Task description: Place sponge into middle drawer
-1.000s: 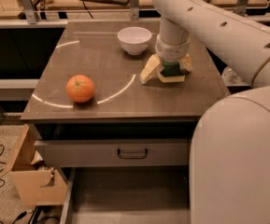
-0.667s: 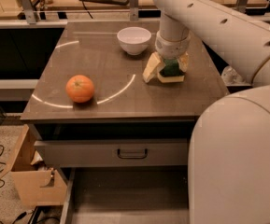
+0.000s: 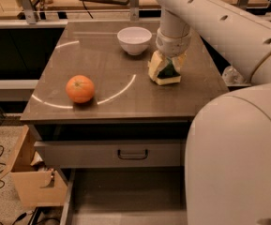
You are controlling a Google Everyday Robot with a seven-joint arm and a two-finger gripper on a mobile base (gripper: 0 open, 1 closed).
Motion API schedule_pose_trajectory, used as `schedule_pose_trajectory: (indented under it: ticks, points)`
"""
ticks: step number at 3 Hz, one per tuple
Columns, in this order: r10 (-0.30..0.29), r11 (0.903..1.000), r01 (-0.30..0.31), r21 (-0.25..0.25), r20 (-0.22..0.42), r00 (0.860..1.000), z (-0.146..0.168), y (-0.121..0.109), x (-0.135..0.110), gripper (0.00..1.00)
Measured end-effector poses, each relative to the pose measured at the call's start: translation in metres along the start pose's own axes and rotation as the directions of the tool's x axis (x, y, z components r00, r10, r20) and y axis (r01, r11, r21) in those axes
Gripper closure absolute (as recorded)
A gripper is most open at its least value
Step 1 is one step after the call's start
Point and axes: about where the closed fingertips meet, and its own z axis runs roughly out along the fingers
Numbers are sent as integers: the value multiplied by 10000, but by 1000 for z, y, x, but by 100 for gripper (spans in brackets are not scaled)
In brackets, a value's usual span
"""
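The sponge [image 3: 167,75], yellow with a dark green face, is at the right side of the brown counter top [image 3: 111,74], just in front of the bowl. My gripper [image 3: 165,69] comes down on it from above, with pale fingers [image 3: 154,65] on both sides, shut on it. The sponge's underside is at or just above the counter; I cannot tell which. The middle drawer [image 3: 125,196] is pulled out at the bottom of the view, a grey tray with a bare floor, partly hidden by my body on the right.
A white bowl [image 3: 134,40] stands behind the sponge. An orange [image 3: 80,88] lies at the front left of the counter. A closed drawer front with a dark handle [image 3: 132,153] sits above the open tray. A cardboard box [image 3: 32,177] stands at lower left.
My gripper has shut on the sponge and risen slightly. The orange and the bowl have not moved.
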Motion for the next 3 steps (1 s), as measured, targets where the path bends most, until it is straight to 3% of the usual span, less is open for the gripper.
schedule_pose_trajectory:
  ticks: [1, 3]
  points:
    - [-7, 10000, 7, -5, 7, 10000, 0, 0, 0, 100]
    - [-407, 9982, 379, 469, 593, 9974, -39, -25, 44, 100]
